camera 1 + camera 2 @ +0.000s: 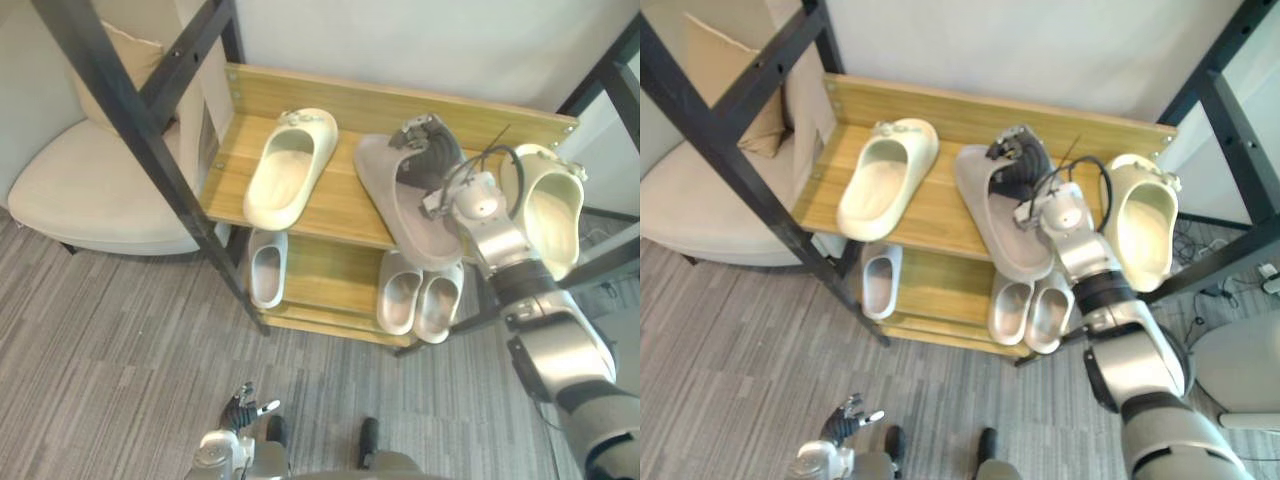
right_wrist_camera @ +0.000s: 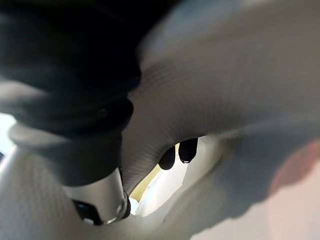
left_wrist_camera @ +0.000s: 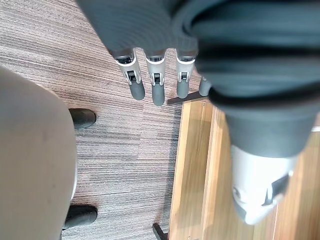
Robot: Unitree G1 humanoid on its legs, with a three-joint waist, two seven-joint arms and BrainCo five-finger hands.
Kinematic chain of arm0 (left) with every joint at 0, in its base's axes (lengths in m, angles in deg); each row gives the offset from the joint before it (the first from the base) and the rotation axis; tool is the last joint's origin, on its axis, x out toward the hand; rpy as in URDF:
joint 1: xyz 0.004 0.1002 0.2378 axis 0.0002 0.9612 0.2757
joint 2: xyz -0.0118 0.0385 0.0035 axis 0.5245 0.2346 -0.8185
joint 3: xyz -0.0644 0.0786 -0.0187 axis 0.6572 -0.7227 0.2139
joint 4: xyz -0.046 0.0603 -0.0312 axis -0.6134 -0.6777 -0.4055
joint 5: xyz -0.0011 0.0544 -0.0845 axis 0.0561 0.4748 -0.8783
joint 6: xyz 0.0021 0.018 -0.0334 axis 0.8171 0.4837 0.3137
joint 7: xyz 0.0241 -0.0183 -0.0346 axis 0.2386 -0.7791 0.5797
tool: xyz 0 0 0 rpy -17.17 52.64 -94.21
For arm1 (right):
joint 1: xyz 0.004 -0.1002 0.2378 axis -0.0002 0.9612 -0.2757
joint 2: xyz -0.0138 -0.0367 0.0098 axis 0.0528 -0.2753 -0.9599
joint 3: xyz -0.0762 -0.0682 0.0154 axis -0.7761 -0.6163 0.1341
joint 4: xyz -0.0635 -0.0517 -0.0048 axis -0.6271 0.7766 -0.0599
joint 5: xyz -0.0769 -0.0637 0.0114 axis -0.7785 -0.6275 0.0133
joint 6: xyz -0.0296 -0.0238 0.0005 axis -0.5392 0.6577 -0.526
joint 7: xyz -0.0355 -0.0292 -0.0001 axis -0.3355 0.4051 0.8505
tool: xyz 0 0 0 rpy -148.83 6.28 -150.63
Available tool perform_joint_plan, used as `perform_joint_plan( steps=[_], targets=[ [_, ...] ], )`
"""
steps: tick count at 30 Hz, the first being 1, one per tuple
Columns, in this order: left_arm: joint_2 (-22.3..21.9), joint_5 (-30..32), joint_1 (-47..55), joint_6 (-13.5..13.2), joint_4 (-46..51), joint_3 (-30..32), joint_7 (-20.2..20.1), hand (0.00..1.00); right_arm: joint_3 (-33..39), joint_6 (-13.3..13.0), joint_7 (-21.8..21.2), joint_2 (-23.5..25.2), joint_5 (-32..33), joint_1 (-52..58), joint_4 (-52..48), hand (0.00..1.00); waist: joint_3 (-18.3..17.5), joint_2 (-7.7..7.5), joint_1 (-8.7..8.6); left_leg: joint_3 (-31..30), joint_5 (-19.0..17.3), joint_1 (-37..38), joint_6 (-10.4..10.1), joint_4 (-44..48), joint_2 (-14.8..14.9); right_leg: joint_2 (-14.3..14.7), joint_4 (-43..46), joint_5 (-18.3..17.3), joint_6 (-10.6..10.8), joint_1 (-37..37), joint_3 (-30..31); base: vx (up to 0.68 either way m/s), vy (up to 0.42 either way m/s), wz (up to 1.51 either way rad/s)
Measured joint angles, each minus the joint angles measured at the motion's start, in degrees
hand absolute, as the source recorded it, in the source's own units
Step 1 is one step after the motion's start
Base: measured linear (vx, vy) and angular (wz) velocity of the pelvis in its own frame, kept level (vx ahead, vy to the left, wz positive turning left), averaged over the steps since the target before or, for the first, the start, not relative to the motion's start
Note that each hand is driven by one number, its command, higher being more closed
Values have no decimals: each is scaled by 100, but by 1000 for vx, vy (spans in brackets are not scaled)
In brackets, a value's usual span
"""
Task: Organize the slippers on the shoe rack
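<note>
On the rack's top shelf (image 1: 340, 205) a cream slipper (image 1: 285, 170) lies at the left. A large grey slipper (image 1: 400, 215) lies in the middle, its heel hanging over the front edge. My right hand (image 1: 425, 150) is on its strap with fingers curled round it; the right wrist view shows fingertips (image 2: 187, 150) under the grey strap (image 2: 210, 90). A second cream slipper (image 1: 550, 210) sits tilted at the shelf's right end. My left hand (image 1: 240, 405) hangs low near the floor, its fingers (image 3: 150, 85) straight.
The lower shelf holds one small white slipper (image 1: 266, 268) at the left and a white pair (image 1: 418, 295) at the right. A beige chair (image 1: 90, 190) stands left of the rack. A black metal frame (image 1: 130, 110) crosses in front.
</note>
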Motion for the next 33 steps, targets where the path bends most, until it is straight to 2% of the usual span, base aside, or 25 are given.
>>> perform_joint_plan(
  steps=[5, 9, 13, 16, 23, 29, 33],
  targets=[
    [2, 0, 1, 5, -4, 4, 2, 0, 70, 14, 11, -11, 109, 253, -326, 100, 5, -5, -20, 47, 1, 23, 0, 0, -2, 0, -3, 0, 0, -1, 0, -49, -31, -6],
    [3, 2, 2, 18, -19, 11, 1, 0, 205, 14, 74, -13, 229, 959, -1279, 100, 5, -4, -63, 55, 5, 35, 1, 0, -2, 0, -2, -1, 1, 3, -1, -22, -16, -1],
    [-35, 16, 11, 48, -66, 159, 1, 0, 639, -11, 95, -9, 242, 1781, -2270, 100, 1, -4, -109, 51, 5, 112, 1, 1, -2, 0, -2, -2, 2, 84, -2, -9, -6, 0],
    [-36, 20, 28, 58, -92, 189, -4, 0, 977, -176, 99, -4, 341, 2336, -3235, 100, -20, -5, -166, 62, 5, 116, 1, 3, -6, -3, -1, -3, 2, 81, 2, -47, -24, -3],
    [-44, 158, 32, 61, -203, 222, -12, 0, 1266, -508, 62, 156, 504, 3210, -4626, 100, -140, -11, -257, 173, 13, 176, -4, 2, 8, -2, 0, -15, 14, 80, 84, -49, -28, -8],
    [-47, 243, 96, 55, -339, 219, -21, 0, 1177, -699, -197, 562, 938, 4249, -5410, 100, -381, -12, -372, 239, 17, 226, -10, -8, 6, -5, 5, -35, 25, 86, 160, -39, -21, -7],
    [-47, 269, 98, 47, -417, 208, -27, 0, 569, -770, -513, 653, 1177, 4796, -5482, 100, -453, -14, -380, 304, 77, 354, -25, -114, 10, 1, 10, -53, 25, 132, 206, -50, -23, -7]
  ],
)
